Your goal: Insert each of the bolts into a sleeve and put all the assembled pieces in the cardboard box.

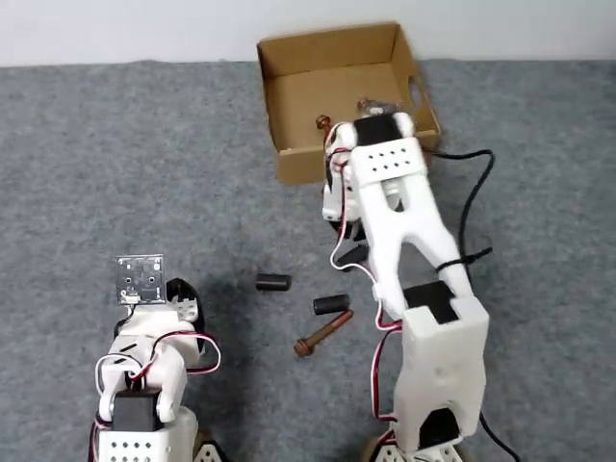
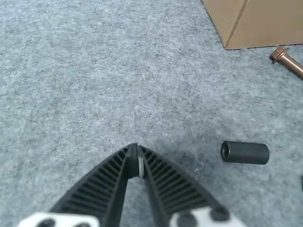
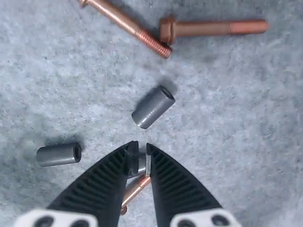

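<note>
Right jaws: my right gripper (image 3: 138,160) is shut on nothing (the grey sleeve and bolt behind its tips lie on the table).
Left jaws: my left gripper (image 2: 138,156) has its tips touching with nothing between. It sits at 8 o'clock on the table, over bare carpet.
Piece, place: my right arm is out at 12 o'clock, short of the front wall of the box (image 1: 294,166). A copper end (image 1: 322,123) shows just past that wall, and I judge it to be the bolt of a piece already in the box.
Done: two bolts sleeved and put in the box.
Box contents: two joined pieces in sight, though my arm covers part of the floor.
Left to do: join and box the loose parts, namely three sleeves (image 1: 331,304) and three bolts, all at 6 o'clock from the box.
High view adds: where both arms stand relative to the box.
Right wrist view adds: the empty jaws, plus one bolt (image 3: 124,24) just beside another bolt (image 3: 213,28). The high view has one in the open (the others perhaps under my arm).
</note>
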Tool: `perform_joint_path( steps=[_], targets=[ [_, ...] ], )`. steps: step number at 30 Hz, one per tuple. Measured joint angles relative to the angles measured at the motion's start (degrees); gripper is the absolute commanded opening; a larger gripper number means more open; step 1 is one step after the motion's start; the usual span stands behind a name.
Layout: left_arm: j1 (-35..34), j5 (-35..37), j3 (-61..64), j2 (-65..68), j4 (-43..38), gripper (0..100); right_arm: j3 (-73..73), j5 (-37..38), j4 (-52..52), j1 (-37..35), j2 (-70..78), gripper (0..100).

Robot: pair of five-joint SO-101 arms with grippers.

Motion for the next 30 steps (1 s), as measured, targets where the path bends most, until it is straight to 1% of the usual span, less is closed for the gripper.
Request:
perform_joint_path(
  steps=[6,8,16,21,26,28,30],
  targets=[
    [0.0,0.0,0.0,0.0,0.0,0,0.26,-2.81,0.0,-2.99,4.22,26.5],
    [0.0,0.0,0.0,0.0,0.0,0,0.26,-3.16,0.0,-3.96,5.1,29.1],
    [0.0,0.0,0.0,0.0,0.0,0,0.26,-3.34,-2.55,-4.22,7.82,23.3],
    [0.0,0.0,0.0,0.0,0.0,0,0.26,-3.34,-6.86,-4.04,10.73,22.7],
    [0.0,0.0,0.0,0.0,0.0,0,0.26,-3.34,-9.67,-2.37,14.15,22.5],
    [0.0,0.0,0.0,0.0,0.0,0,0.26,-3.34,-9.67,-1.58,15.38,18.5],
    [0.0,0.0,0.0,0.0,0.0,0,0.18,-3.34,-9.67,-1.23,15.82,9.0]
  ],
)
